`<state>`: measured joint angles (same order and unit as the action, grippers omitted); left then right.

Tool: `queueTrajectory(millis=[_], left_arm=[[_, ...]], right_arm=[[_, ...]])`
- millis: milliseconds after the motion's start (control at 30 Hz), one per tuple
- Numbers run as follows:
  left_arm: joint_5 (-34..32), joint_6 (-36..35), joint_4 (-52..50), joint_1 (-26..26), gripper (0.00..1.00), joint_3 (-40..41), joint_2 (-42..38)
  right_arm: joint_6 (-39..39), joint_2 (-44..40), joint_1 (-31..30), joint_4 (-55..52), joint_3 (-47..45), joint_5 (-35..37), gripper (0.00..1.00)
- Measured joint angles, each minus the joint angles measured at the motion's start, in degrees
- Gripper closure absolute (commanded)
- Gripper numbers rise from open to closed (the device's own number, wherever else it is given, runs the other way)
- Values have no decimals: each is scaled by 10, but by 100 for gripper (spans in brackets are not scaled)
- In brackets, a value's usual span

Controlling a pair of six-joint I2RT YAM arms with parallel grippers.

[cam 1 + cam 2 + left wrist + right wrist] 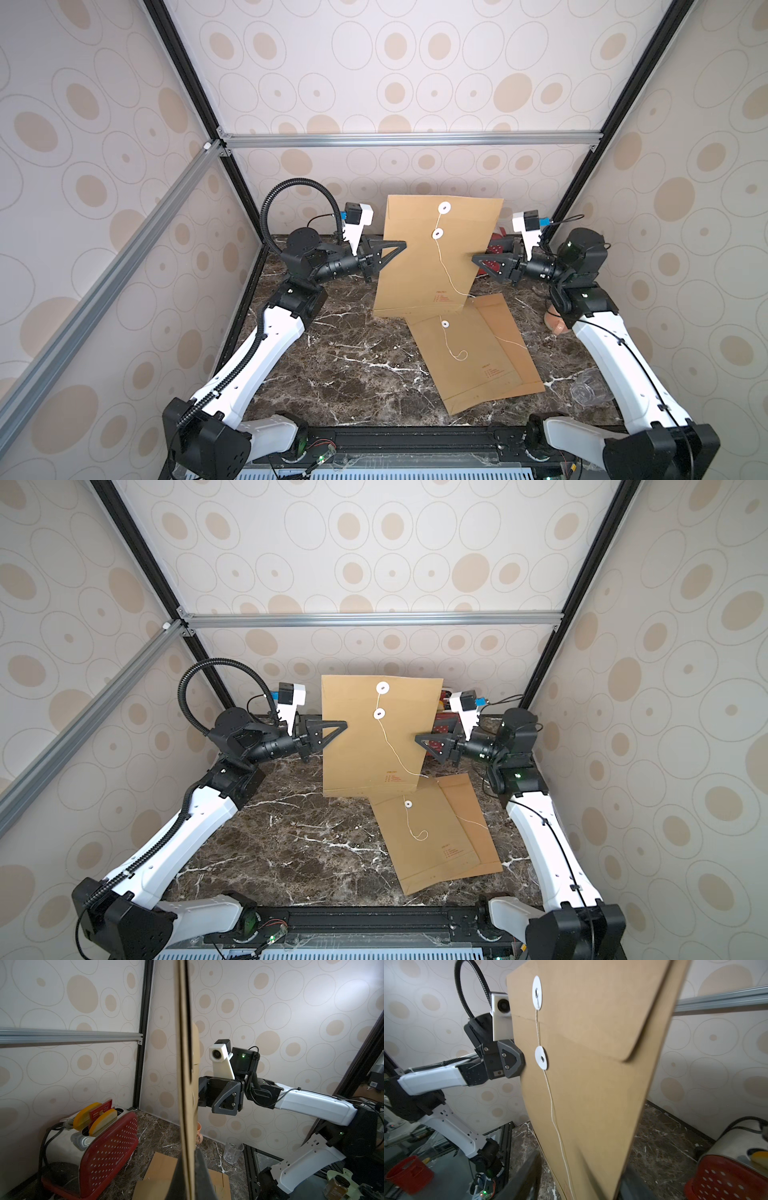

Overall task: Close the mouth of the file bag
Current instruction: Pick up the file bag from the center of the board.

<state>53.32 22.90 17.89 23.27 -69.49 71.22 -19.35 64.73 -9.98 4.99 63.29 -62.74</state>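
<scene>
File bag (432, 266) held upright at far centre: left gripper (401, 245) clamped on its left edge, right gripper (476, 259) astride the right edge, jaws apart. Flap (602, 1012) is down. Next, you should wind the loose string (552, 1105) round the lower disc (542, 1057).

Red toaster (496, 248) mostly behind the upright file bag (415, 270)

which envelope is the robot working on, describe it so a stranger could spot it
Above the dark marble table, look toward the back wall. A brown envelope is held upright there, pinched at its edge by the left gripper. The other envelopes lie flat in front; only this one is upright.
</scene>
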Motion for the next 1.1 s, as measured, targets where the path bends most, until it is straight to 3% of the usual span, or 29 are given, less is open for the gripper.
queueTrajectory(millis=[167, 367, 867, 1100], left_arm=[[-20, -38, 10, 2, 100, 6, -25], [-12, -57, -27, 2, 100, -62, -17], [24, -20, -7, 3, 100, -29, -32], [23, -31, -18, 5, 100, -7, -52]], right_arm=[[57, -61, 0, 5, -90, 61, 42], [83, -110, 0, 49, -191, 102, 40], [161, -161, -40, 95, -276, 207, 42], [157, -112, -41, 133, -279, 196, 52]])
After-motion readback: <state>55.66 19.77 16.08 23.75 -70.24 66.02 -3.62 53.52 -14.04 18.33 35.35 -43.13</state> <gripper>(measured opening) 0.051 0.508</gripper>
